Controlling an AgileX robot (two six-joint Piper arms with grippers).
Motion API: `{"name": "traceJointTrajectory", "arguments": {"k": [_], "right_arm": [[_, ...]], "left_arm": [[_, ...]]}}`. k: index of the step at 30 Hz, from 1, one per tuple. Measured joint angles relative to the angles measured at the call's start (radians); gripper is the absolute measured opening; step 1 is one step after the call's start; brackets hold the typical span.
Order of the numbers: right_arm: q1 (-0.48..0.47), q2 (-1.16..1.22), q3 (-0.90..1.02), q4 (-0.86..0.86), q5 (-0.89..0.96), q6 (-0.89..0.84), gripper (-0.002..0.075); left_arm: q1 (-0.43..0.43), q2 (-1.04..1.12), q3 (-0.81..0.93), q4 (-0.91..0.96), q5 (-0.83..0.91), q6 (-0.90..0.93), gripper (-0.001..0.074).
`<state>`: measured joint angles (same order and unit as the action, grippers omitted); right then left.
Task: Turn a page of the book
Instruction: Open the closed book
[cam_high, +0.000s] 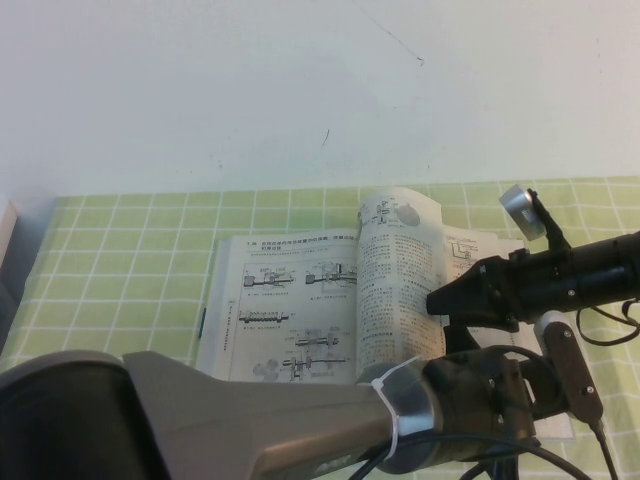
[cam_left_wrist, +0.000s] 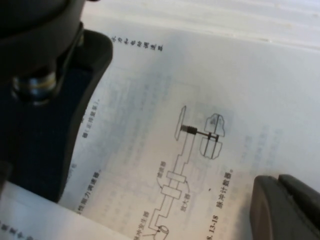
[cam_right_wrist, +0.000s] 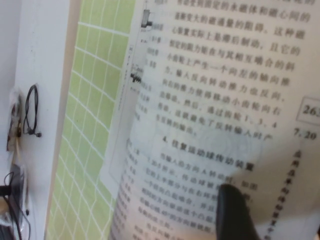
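Sweeping the raised page (cam_high: 397, 285) leftward past the spine calls for a light, steady push from the right gripper (cam_high: 440, 300), whose grip I cannot tell. The left gripper (cam_high: 545, 385), spread apart, rests on the book (cam_high: 280, 300), open on green checked cloth (cam_high: 120, 250); the thin leaf curls.

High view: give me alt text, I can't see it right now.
An open book lies on a green checked tablecloth, one page standing lifted at its middle. The right gripper reaches in from the right to the lifted page's edge; the left gripper hovers low over the book's near right corner.
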<state>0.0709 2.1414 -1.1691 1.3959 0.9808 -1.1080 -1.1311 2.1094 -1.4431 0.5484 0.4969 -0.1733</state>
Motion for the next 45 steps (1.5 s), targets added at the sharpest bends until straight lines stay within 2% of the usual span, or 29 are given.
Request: {"name": "traceJointTrajectory", "arguments": {"k": [8, 16, 23, 28, 31, 34, 45], "right_arm": [[-0.027, 0.000, -0.035, -0.028, 0.106, -0.023, 0.0333], [-0.070, 0.000, -0.089, -0.104, 0.141, -0.025, 0.0171], [-0.070, 0.000, -0.095, -0.142, 0.150, -0.025, 0.0125], [-0.070, 0.000, -0.095, -0.162, 0.154, -0.025, 0.0144], [-0.070, 0.000, -0.100, -0.224, 0.164, -0.025, 0.0236], [-0.070, 0.000, -0.120, -0.284, 0.178, -0.025, 0.0290], [-0.070, 0.000, -0.264, -0.341, 0.188, 0.048, 0.0305]], "left_arm": [[0.006, 0.000, 0.000, -0.020, 0.000, 0.000, -0.0004], [0.016, 0.000, -0.002, -0.023, 0.000, -0.002, -0.0004], [0.033, 0.000, -0.008, -0.036, 0.008, -0.006, -0.0004], [0.038, 0.000, -0.008, -0.036, 0.012, -0.014, -0.0004], [0.038, 0.000, -0.008, -0.034, 0.012, -0.017, -0.0004], [0.038, 0.000, -0.008, -0.034, 0.012, -0.018, -0.0004], [0.038, 0.000, -0.008, -0.032, 0.014, -0.020, -0.0004]]}}
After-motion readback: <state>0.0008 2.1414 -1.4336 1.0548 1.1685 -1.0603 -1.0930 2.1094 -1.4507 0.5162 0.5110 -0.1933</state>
